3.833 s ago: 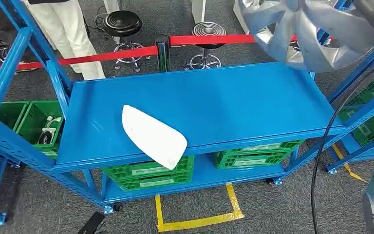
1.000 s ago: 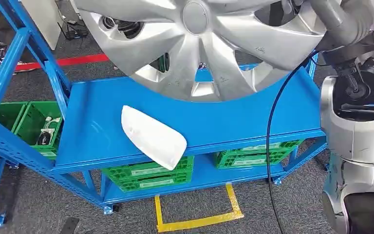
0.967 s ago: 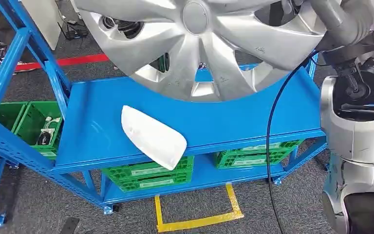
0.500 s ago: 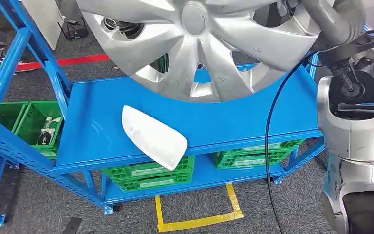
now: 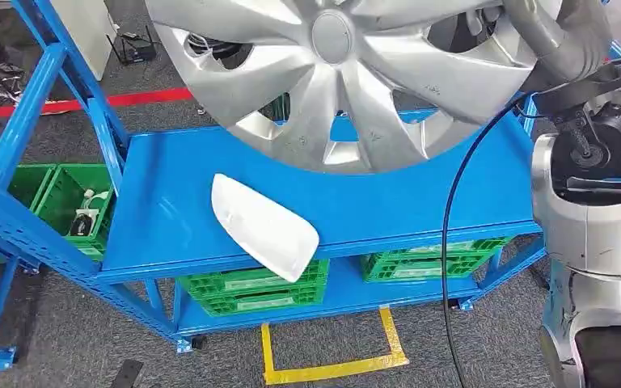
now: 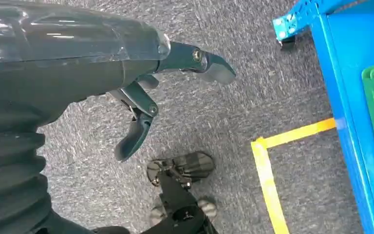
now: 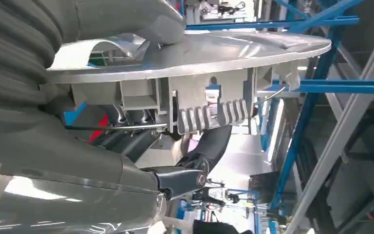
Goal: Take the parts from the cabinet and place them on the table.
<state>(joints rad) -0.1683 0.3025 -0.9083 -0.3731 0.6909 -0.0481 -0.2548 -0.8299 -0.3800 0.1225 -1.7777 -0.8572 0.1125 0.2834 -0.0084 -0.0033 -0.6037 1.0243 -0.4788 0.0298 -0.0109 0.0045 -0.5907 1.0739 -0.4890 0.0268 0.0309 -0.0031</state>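
Observation:
A large silver wheel cover [image 5: 348, 73] hangs tilted above the back of the blue table [image 5: 420, 202]. My right hand [image 5: 562, 36] grips its rim at the upper right. In the right wrist view the thumb presses the cover's face [image 7: 199, 53], and the darker fingers [image 7: 209, 146] curl under its ribbed back edge. A white curved part [image 5: 265, 226] lies on the table, jutting over the front edge. My left hand [image 6: 141, 97] hangs over the grey carpet with its fingers apart and nothing in them.
Green crates [image 5: 251, 287] sit on the shelf under the table, and a green bin [image 5: 69, 206] with small parts stands at the left. A blue rack frame [image 5: 32, 89] slants at left. A black cable [image 5: 451, 242] hangs by my body. Yellow tape [image 5: 331, 368] marks the floor.
The wheel cover has swung in from the upper right and now spans the top of the head view above the table. The whole picture shifted slightly right in the last half second.

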